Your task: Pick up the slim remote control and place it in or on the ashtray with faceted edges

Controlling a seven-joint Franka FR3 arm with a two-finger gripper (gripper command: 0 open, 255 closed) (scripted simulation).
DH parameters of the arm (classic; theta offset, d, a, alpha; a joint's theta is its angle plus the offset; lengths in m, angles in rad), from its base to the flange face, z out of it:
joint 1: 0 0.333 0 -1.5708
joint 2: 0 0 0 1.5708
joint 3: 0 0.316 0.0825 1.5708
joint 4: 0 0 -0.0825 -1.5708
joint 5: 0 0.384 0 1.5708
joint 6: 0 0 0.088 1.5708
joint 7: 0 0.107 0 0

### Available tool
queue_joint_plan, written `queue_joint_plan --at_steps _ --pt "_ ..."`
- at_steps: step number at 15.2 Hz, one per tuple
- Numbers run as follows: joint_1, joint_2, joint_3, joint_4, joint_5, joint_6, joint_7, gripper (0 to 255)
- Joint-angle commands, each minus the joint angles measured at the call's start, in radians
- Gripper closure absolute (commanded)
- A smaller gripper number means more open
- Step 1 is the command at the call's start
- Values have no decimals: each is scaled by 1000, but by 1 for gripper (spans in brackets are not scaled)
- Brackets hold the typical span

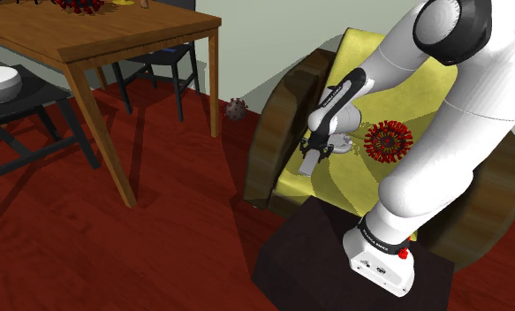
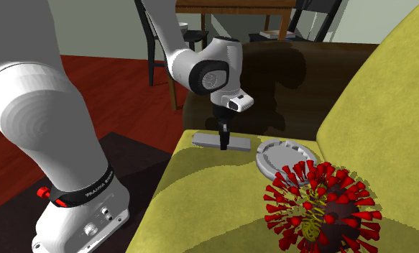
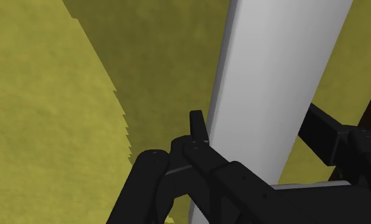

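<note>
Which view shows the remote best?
The second exterior view: the whole grey remote lies flat under the end effector. The wrist view gives one close stretch of it; in the shoulder view the arm largely hides it.

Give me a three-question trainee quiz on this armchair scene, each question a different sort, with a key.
1. Multiple choice: what lies on the seat beside the remote control? A) a white bowl B) a grey ashtray C) a book
2. True or false: the remote control already rests in the ashtray.
3. Short answer: in the wrist view, where is the remote control relative to the hand?
Key: 1 B. 2 False: it lies flat on the yellow cushion, beside the ashtray. 3 Between the hand's two fingers.
</note>
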Motion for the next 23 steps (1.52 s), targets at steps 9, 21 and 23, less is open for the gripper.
queue_joint_plan --at_steps 9,21,23 --pt "0 1 0 0 0 0 0 255" --pt "0 -195 -11 2 -65 -196 43 255" --pt "-2 -225 -10 7 -71 -229 47 255"
